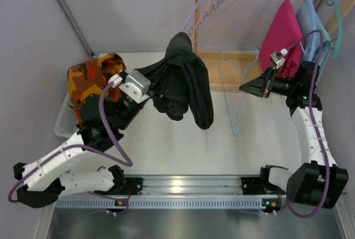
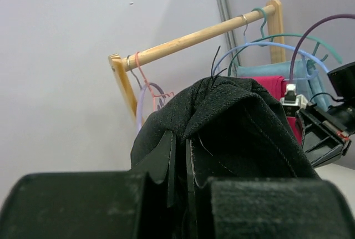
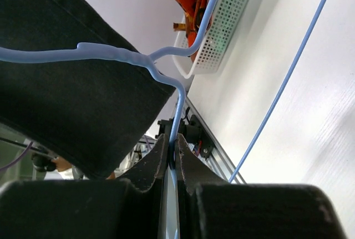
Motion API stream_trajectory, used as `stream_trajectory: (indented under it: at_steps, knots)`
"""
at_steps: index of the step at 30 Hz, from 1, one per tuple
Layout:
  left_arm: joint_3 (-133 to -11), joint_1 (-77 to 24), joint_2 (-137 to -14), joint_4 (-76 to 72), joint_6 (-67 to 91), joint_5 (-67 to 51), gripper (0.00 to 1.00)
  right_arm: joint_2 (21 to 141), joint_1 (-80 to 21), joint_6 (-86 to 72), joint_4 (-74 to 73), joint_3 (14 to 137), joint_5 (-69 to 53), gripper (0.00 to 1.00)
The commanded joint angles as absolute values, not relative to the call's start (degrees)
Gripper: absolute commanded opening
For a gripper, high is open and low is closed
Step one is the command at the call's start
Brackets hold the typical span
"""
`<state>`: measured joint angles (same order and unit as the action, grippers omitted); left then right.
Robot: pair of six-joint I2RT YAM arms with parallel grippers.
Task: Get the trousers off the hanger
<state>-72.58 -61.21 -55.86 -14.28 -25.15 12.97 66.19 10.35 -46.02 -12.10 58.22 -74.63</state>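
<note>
two grips frame our next pull: left end effector (image 2: pixel 178 156) clenched on the black trousers (image 1: pixel 188 84), bunched above the worktop (image 1: pixel 166 150) mid-scene, right end effector (image 3: pixel 173 146) clamped on the blue hanger (image 3: pixel 111 53) just to their right, so we'd draw them apart sideways.

Pale lilac walls (image 1: pixel 127 6) enclose a white table (image 1: pixel 166 145) with a wooden rail (image 2: pixel 188 40) behind
</note>
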Motion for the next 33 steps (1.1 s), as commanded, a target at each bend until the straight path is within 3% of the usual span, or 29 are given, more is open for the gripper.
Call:
stream_trajectory:
  at_steps: [1, 17, 23, 33]
  knots:
    - [-71.55, -59.86, -51.07, -19.34, -28.92, 14.24, 0.00, 64.25, 10.11, -43.07, -13.71, 61.61, -73.92, 0.00]
    - [-65.40, -12.52, -34.46, -8.19, -9.59, 16.70, 0.00, 65.04, 7.39, -41.13, -16.87, 65.04, -69.79, 0.00]
    - [-64.25, 3.56, -29.19, -0.89, -7.30, 23.72, 0.00, 66.18, 5.81, -40.61, -17.49, 67.58, -69.43, 0.00]
    - [-57.31, 9.14, -22.85, 7.21, -11.33, 28.04, 0.00, 67.59, 2.99, -38.85, -19.16, 71.28, -67.33, 0.00]
